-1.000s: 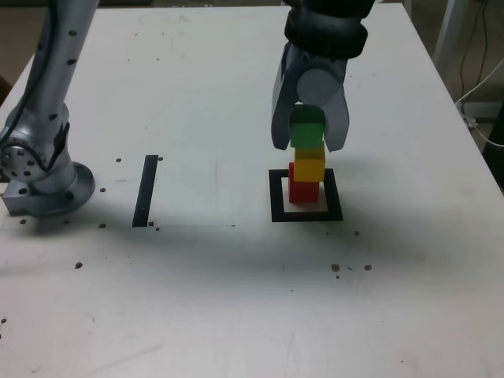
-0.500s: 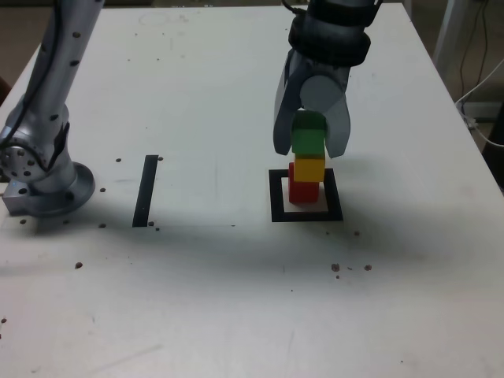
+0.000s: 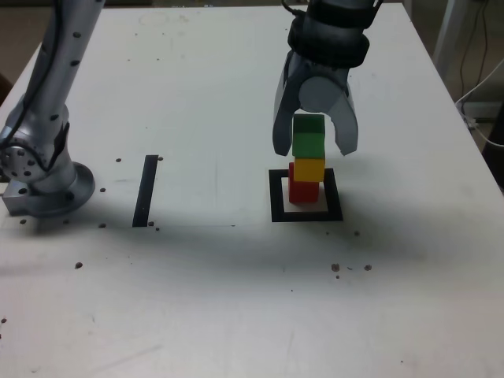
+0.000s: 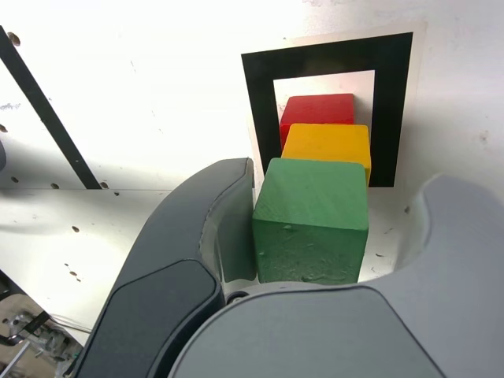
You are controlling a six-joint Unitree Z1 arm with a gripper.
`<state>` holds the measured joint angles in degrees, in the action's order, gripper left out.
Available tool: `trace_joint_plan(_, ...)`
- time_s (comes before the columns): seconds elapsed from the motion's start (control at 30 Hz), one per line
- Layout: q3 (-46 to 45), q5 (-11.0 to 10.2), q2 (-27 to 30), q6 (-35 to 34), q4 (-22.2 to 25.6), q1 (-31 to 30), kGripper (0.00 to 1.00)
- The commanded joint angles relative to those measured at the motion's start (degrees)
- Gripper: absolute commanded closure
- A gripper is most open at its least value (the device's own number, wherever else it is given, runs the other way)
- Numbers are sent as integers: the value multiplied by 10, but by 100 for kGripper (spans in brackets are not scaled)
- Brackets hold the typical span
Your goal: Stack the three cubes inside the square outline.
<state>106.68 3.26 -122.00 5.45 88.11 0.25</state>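
Three stacked cubes, green above yellow above red, pincer jaws apart.

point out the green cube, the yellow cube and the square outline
green cube [image 4: 312,193], wrist view, on its upper face
yellow cube [image 3: 309,170], exterior view, on its side face below the green one
square outline [image 3: 277,197], exterior view, on its black border at the exterior view's left
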Motion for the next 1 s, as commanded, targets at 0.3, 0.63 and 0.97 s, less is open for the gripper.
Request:
trace_joint_plan(0.3,-50,-50,113,-22,-2,1,1)
trace_joint_plan(0.63,-189,-67,221,-42,-5,1,1)
trace_joint_plan(0.97,-565,-42,347,-60,-195,1,0)
